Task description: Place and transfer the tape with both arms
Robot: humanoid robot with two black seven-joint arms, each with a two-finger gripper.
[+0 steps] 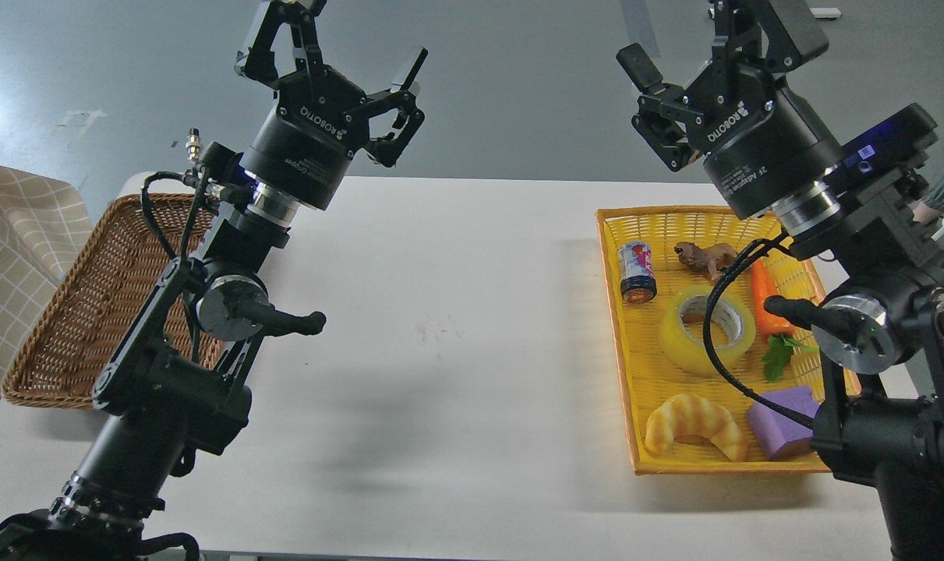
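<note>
Both grippers were spread wide and empty, left gripper (345,48) and right gripper (694,43) raised above the white table (456,327). Tape (707,329) sat flat in the yellow tray (613,312), between can (638,271) and carrot (766,298). I'd guess right should drop straight down, pinching 1 wall through the core. Grey floor behind, wicker basket (74,312) left.

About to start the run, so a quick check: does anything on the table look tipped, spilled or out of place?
Nothing looks spilled or damaged. The small can lies on its side in the yellow tray, near the tape, which lies flat. A black cable from the right arm crosses over the tape. Both hands are raised and empty.
</note>
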